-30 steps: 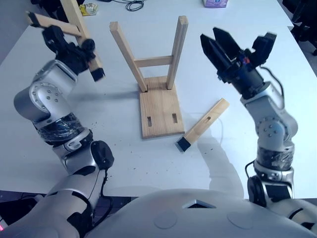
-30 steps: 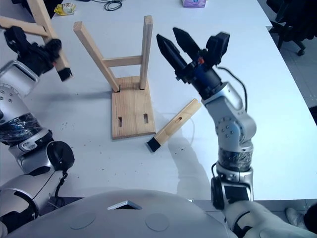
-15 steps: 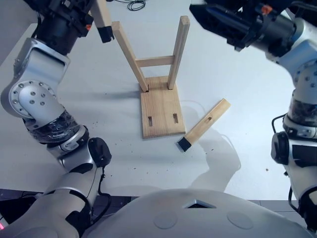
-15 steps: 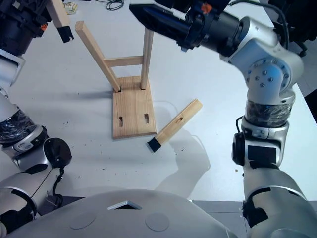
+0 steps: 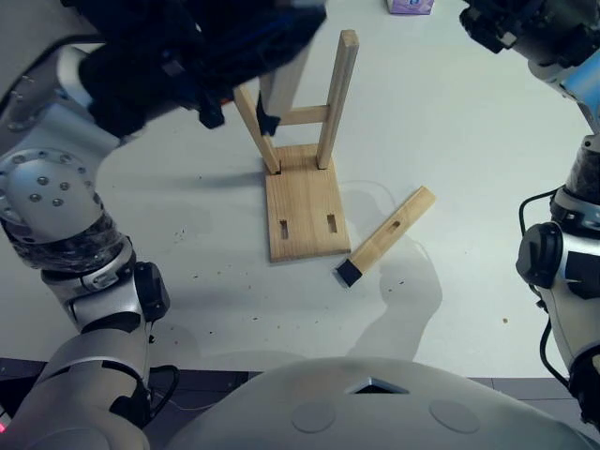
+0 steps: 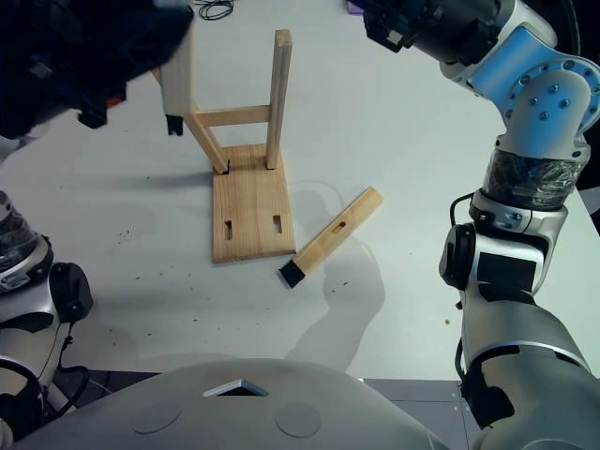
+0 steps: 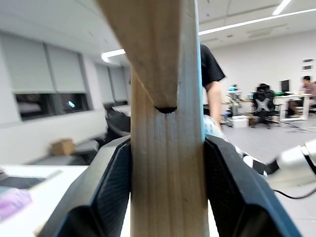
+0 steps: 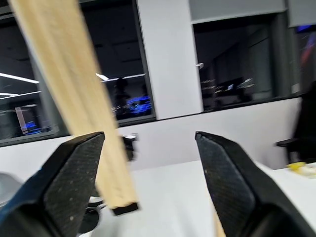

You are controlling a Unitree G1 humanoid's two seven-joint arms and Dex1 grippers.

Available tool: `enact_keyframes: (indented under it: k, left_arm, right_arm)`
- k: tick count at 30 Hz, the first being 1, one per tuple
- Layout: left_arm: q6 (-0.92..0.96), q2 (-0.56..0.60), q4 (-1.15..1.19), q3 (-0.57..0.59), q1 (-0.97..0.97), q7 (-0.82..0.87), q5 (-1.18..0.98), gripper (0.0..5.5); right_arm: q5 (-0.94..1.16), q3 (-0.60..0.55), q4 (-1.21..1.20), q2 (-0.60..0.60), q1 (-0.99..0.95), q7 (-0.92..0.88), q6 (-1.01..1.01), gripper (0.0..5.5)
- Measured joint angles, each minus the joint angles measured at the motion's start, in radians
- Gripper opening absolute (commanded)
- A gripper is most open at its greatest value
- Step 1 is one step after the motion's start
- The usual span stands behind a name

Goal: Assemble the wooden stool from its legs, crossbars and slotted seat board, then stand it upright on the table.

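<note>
Clenched in the left hand (image 7: 167, 140): a leg frame (image 7: 168, 197), held high, likely for lowering into the free slots (image 5: 283, 228). Below and right of that hand, seat board (image 5: 305, 202) flat on the worktop (image 5: 169, 244), two legs (image 5: 339, 94) upright in its far slots. Toward the right hand, loose leg (image 5: 386, 234) lying ready. Right hand (image 8: 149, 138) raised, released, grasping nothing.

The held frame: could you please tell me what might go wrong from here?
1. The held frame in the left gripper overlaps the tilted leg of the standing frame in the eye views; a bump might knock that out of the board.
2. The right gripper is open and raised, so nothing steadies the board.
</note>
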Motion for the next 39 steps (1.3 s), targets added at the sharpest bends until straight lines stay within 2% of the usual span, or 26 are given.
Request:
enact_keyframes:
  k: [8,27,36,39]
  left_arm:
    - [-0.032,0.077,0.019,-0.045,0.054,-0.106,0.007,2.04]
    - [-0.17,0.121,0.042,-0.169,0.178,-0.239,0.165,2.04]
    - [-0.209,0.12,0.051,-0.185,0.179,-0.26,0.185,2.04]
    - [-0.21,0.12,0.049,-0.187,0.18,-0.261,0.185,2.04]
  right_arm:
    - [-0.016,0.045,-0.045,-0.078,0.006,0.105,0.035,3.4]
    - [0.02,0.087,-0.083,-0.046,-0.021,0.134,0.102,3.4]
    - [0.031,0.09,-0.128,-0.037,-0.001,0.111,0.121,3.4]
    - [0.031,0.09,-0.142,-0.032,0.017,0.1,0.121,2.99]
